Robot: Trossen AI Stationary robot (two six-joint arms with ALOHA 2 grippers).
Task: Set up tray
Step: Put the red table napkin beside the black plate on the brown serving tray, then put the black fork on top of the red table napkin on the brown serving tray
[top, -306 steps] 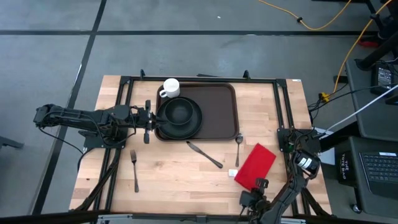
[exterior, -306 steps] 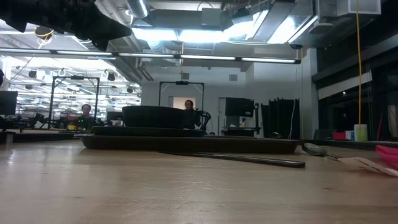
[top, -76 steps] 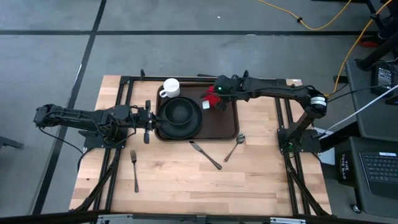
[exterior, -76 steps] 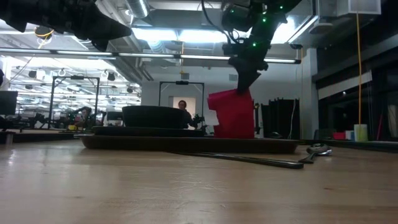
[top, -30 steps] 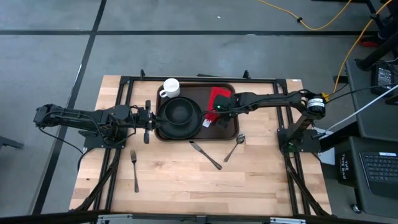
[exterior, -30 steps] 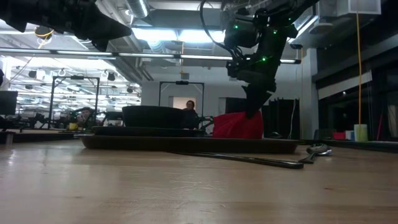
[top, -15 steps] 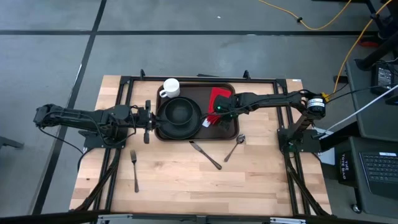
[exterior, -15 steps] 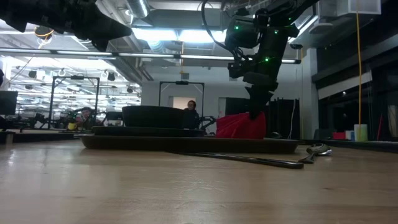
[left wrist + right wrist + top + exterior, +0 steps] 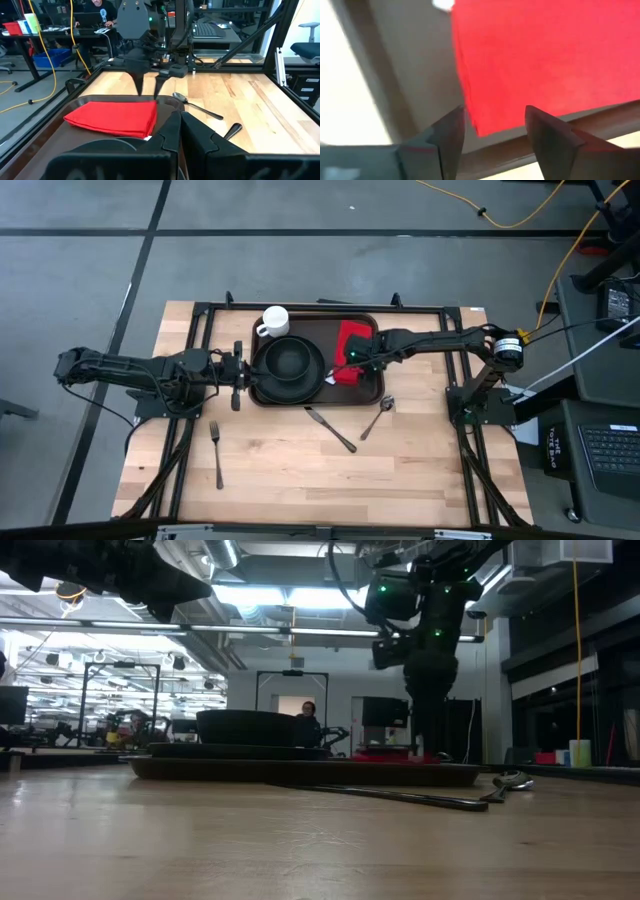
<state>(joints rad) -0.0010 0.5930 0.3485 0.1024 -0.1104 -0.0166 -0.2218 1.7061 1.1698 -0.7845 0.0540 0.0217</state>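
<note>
Tray (image 9: 372,385) sits at the far middle of the wooden table (image 9: 280,470), long side running left-right. On it: black plate (image 9: 289,366) on the left half, red napkin (image 9: 355,348) lying flat on the right half, white mug (image 9: 274,321) at the far-left corner.

Right gripper (image 9: 345,366) reaches in from the right, low over the near edge of the napkin, fingers spread apart, nothing between them. The right wrist view shows both dark fingers (image 9: 447,137) parted, with the napkin (image 9: 545,55) flat on the brown tray floor (image 9: 405,60) just past the tips. Left wrist view shows the same: right gripper (image 9: 149,85) tips pointing down, apart, just over the napkin (image 9: 112,116). In the low view the right arm (image 9: 425,650) stands upright over the tray (image 9: 300,770), with the napkin (image 9: 385,754) only a thin red strip above the rim.

Left gripper (image 9: 238,370) is high above the tray's left end, fingers clenched together, clear of the tray rim and the plate.

Off the tray on bare wood: knife (image 9: 330,429) just near of it, angled; spoon (image 9: 376,418) to its right, by the near-right corner; fork (image 9: 216,454) well to the near left.
</note>
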